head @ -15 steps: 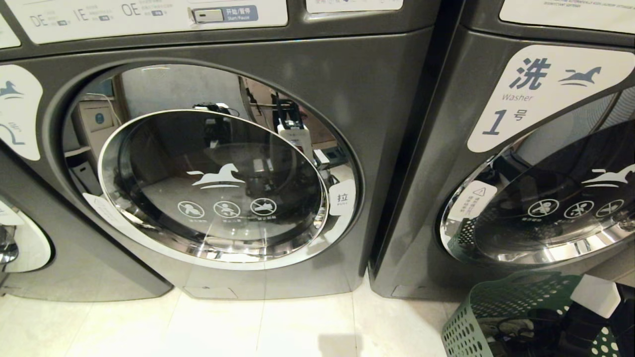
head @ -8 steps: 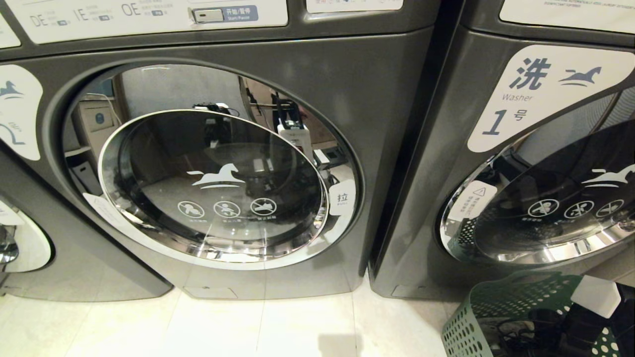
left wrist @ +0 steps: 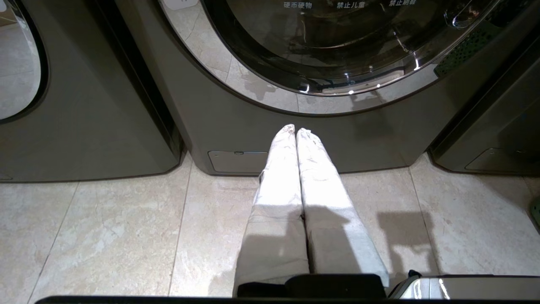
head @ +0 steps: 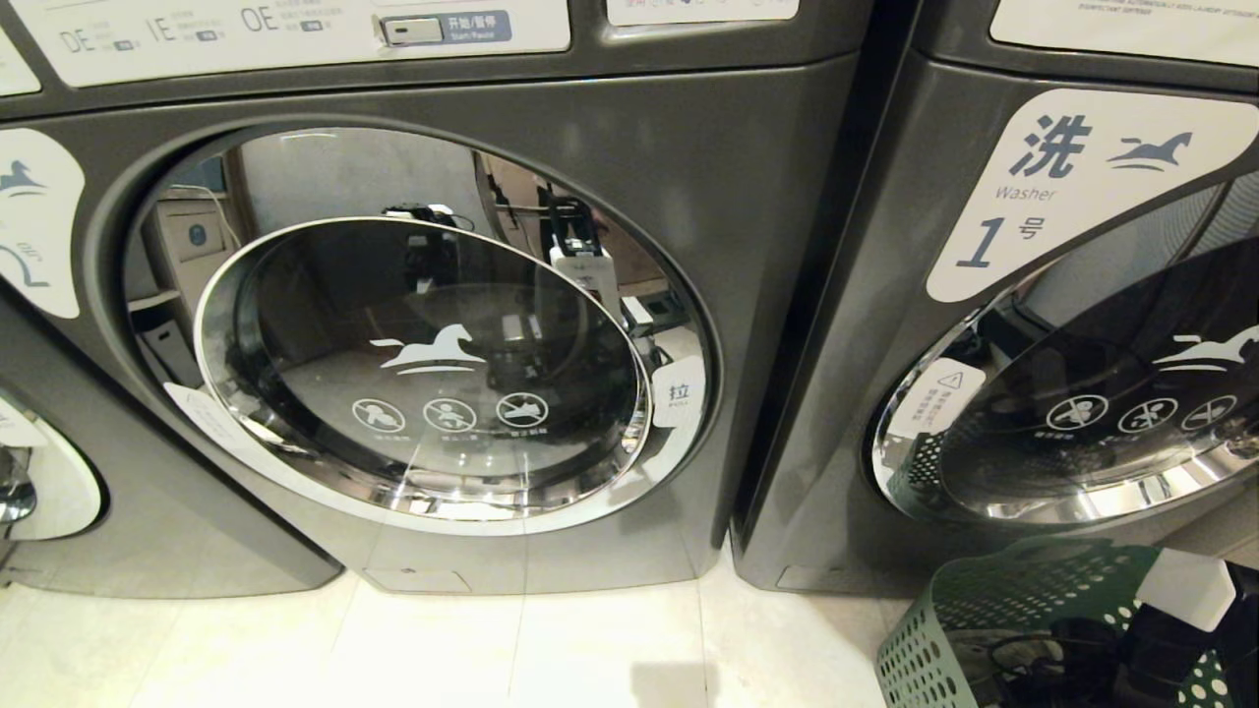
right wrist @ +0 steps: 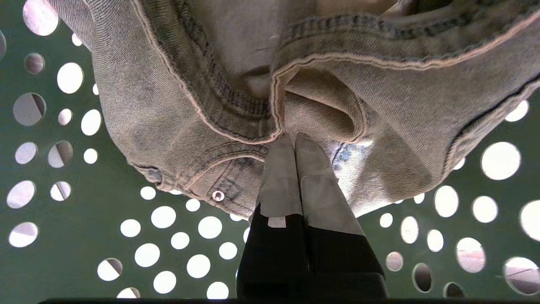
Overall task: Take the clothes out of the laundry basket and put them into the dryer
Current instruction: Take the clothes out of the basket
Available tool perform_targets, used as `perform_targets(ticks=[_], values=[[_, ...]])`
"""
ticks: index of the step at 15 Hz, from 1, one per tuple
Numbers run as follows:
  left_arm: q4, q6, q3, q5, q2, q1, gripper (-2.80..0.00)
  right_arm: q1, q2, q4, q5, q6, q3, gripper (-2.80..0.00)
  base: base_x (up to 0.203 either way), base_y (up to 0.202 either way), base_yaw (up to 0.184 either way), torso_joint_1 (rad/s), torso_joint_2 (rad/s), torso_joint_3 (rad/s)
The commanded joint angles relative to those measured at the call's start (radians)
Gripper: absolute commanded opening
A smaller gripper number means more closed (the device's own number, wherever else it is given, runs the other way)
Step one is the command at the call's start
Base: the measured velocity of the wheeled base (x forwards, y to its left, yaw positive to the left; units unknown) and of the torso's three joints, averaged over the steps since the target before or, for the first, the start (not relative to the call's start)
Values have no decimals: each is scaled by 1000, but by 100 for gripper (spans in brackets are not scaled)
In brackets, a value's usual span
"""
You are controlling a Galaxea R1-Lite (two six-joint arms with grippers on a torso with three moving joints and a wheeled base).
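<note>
1. Two claws are in play, one idle and one working. The left gripper (left wrist: 296, 131) hangs parked low over the tiled floor (left wrist: 105, 228), fingers pressed together on nothing, pointing at the foot of the dryer (head: 689, 197) just ahead of it.
2. Straight beyond that claw sits the dryer's round glass door (head: 423, 369), which looks fully closed; it will likely have to be pulled open before any garment can go in.
3. Further right stands a second machine marked as a washer (head: 1062, 167), and below it the green perforated laundry basket (head: 984, 610), low at the robot's right.
4. Inside the basket, the right gripper (right wrist: 294, 141) has its fingers clamped together, with a fold of a faded denim garment (right wrist: 177, 114) apparently nipped at the tips. The denim lies bunched directly ahead of the claw, against the basket's holed wall (right wrist: 63, 177).
5. Judged from this, the pinch on a stitched seam edge is chosen because the thick hem gives a firm hold for lifting.
</note>
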Motion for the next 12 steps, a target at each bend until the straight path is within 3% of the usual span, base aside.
perform_targets(ticks=[1,3,5,6,8,9,10,12], values=[[0,0,0,0,0,0,-280,-1,-12,4,4,-8,-4,-280,0,0,0,0,0,0],[0,0,0,0,0,0,-280,8,-57,25,10,-44,15,-280,0,0,0,0,0,0],[0,0,0,0,0,0,-280,41,-81,71,17,-233,70,-280,0,0,0,0,0,0],[0,0,0,0,0,0,-280,81,-85,76,19,-268,72,-280,0,0,0,0,0,0],[0,0,0,0,0,0,-280,129,-85,73,34,-241,11,-280,0,0,0,0,0,0],[0,0,0,0,0,0,-280,139,-84,71,83,-181,-30,-280,0,0,0,0,0,0],[0,0,0,0,0,0,-280,145,-77,69,112,-134,-67,0,0,0,0,0,0,0],[0,0,0,0,0,0,-280,155,-28,67,117,-65,-182,0,0,0,0,0,0,0]])
